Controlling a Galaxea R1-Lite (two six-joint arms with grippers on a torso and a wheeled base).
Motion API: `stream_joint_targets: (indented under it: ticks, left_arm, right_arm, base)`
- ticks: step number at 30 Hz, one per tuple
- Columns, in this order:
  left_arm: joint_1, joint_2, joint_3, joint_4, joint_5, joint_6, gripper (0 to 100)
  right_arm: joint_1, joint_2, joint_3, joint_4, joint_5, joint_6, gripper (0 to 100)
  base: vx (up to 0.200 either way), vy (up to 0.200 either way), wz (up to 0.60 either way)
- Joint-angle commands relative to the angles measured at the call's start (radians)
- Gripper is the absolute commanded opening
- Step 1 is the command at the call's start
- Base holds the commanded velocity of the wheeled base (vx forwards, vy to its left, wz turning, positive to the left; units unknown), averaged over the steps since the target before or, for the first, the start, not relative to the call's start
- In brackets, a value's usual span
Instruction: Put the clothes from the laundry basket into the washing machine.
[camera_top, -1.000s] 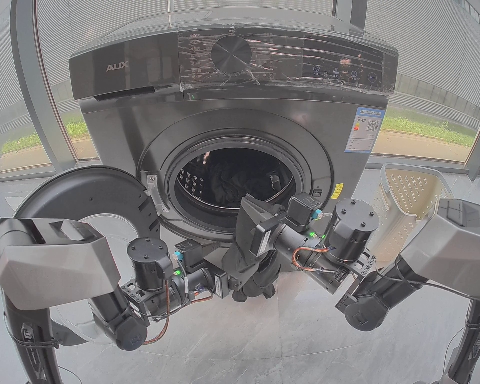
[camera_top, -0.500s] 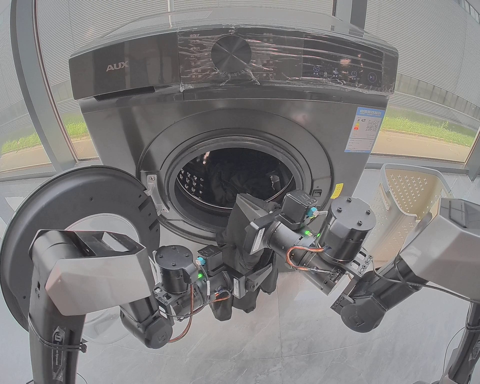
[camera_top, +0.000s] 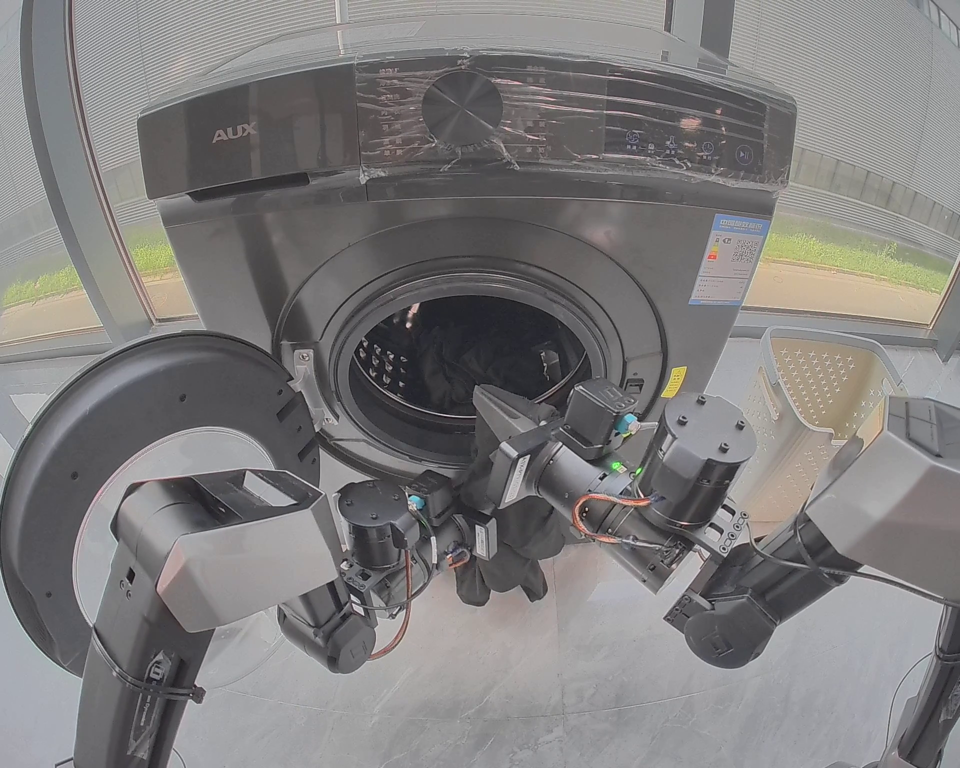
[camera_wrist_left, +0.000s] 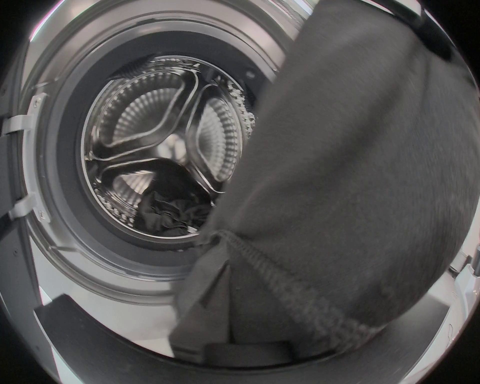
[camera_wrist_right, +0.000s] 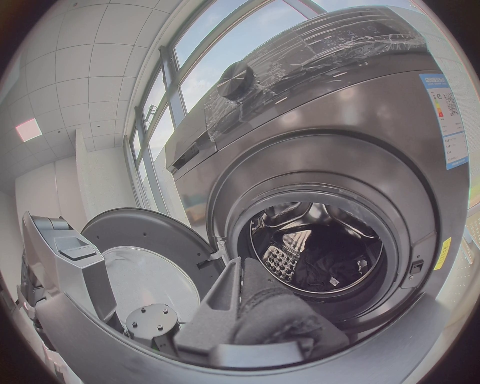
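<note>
The washing machine (camera_top: 250, 260) stands with its drum open, and dark clothes (camera_top: 480, 360) lie inside it, also visible in the left wrist view (camera_wrist_left: 170, 210). A dark garment (camera_top: 520, 540) hangs in front of the drum's lower rim. My right gripper (camera_top: 497, 428) is shut on its upper part just outside the opening; the cloth (camera_wrist_right: 280, 315) bunches beside its finger (camera_wrist_right: 215, 310). My left gripper (camera_top: 488, 540) sits lower and is closing on the garment's bottom part, whose ribbed hem (camera_wrist_left: 300, 300) drapes across the left wrist view.
The round door (camera_top: 150, 420) is swung fully open to the left, close behind my left arm. A cream laundry basket (camera_top: 820, 400) stands on the floor at the right of the machine. Pale tiled floor (camera_top: 560, 680) lies open in front.
My left arm has swung right and forward toward the drum, reaching the garment's lower end. The right gripper has stayed almost still at the opening.
</note>
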Motion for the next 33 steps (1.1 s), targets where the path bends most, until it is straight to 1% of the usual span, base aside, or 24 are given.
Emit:
stream_joint_targets:
  ticks: [1,5,7,8,9,10,11,12,14,15,16,17,21,22,24,27,28,30,31,32,33]
  left_arm:
    - [0.033,0.003,-0.023,-0.009,0.014,-0.002,0]
    - [0.059,-0.051,-0.018,-0.009,0.027,-0.011,0]
    - [0.066,-0.074,-0.017,-0.007,0.04,-0.011,0]
    - [0.066,-0.094,-0.011,-0.007,0.041,-0.011,0]
    - [0.066,-0.094,-0.011,-0.007,0.041,-0.011,0]
    - [0.066,-0.126,0.002,-0.007,0.041,-0.013,0]
    - [0.066,-0.126,0.002,-0.007,0.041,-0.013,0]
    - [0.062,-0.167,0.023,-0.007,0.041,-0.016,0]
    - [0.054,-0.204,0.043,-0.007,0.043,-0.028,0]
    - [0.054,-0.207,0.046,-0.007,0.043,-0.029,0]
    - [0.043,-0.235,0.081,-0.009,0.043,-0.046,0]
    - [0.037,-0.244,0.097,-0.009,0.043,-0.051,0]
    - [0.033,-0.29,0.135,-0.01,0.043,-0.056,0]
    - [0.033,-0.299,0.138,-0.01,0.041,-0.057,0]
    - [0.03,-0.313,0.147,-0.01,0.041,-0.054,0]
    - [0.022,-0.351,0.18,-0.012,0.043,-0.042,0]
    - [0.02,-0.367,0.192,-0.01,0.043,-0.042,0]
    - [0.013,-0.416,0.233,-0.006,0.04,-0.043,0]
    - [0.003,-0.434,0.252,-0.006,0.04,-0.046,0]
    - [0.002,-0.436,0.255,-0.006,0.04,-0.048,0]
    - [-0.015,-0.467,0.298,-0.01,0.04,-0.056,0]
  right_arm:
    - [-0.019,-0.01,0.027,0.002,-0.002,0.001,0]
    - [-0.048,-0.015,0.111,0.009,-0.003,0.0,0]
    - [-0.058,-0.01,0.157,0.011,-0.02,-0.002,0]
    - [-0.059,-0.005,0.184,0.009,-0.033,-0.005,0]
    - [-0.059,-0.005,0.184,0.009,-0.033,-0.005,0]
    - [-0.059,-0.001,0.22,0.005,-0.037,-0.005,0]
    - [-0.059,-0.001,0.22,0.005,-0.037,-0.005,0]
    - [-0.059,0.004,0.26,0.0,-0.037,-0.007,0]
    - [-0.059,0.008,0.292,-0.006,-0.036,-0.008,0]
    - [-0.059,0.008,0.296,-0.006,-0.036,-0.008,0]
    - [-0.058,0.01,0.315,-0.009,-0.033,-0.008,0]
    - [-0.059,0.01,0.32,-0.011,-0.029,-0.008,0]
    - [-0.059,0.008,0.314,-0.011,-0.025,-0.007,0]
    - [-0.058,0.008,0.314,-0.011,-0.022,-0.004,100]
    - [-0.059,0.005,0.331,-0.009,-0.022,0.0,100]
    - [-0.059,-0.005,0.412,-0.009,-0.02,-0.004,100]
    - [-0.059,-0.007,0.438,-0.009,-0.019,-0.004,100]
    - [-0.061,0.001,0.526,-0.012,-0.016,-0.008,100]
    - [-0.061,0.005,0.552,-0.017,-0.016,-0.007,100]
    - [-0.061,0.005,0.556,-0.017,-0.017,-0.007,100]
    - [-0.065,0.01,0.601,-0.044,-0.016,0.001,100]
  base:
    - [0.0,0.0,0.0]
    - [0.0,0.0,0.0]
    - [0.0,0.0,0.0]
    - [0.0,0.0,0.0]
    - [0.0,0.0,0.0]
    - [0.0,0.0,0.0]
    - [0.0,0.0,0.0]
    - [0.0,0.0,0.0]
    - [0.0,0.0,0.0]
    - [0.0,0.0,0.0]
    - [0.0,0.0,0.0]
    - [0.0,0.0,0.0]
    - [0.0,0.0,0.0]
    - [0.0,0.0,0.0]
    - [0.0,0.0,0.0]
    - [0.0,0.0,0.0]
    - [0.0,0.0,0.0]
    - [0.0,0.0,0.0]
    - [0.0,0.0,0.0]
    - [0.0,0.0,0.0]
    - [0.0,0.0,0.0]
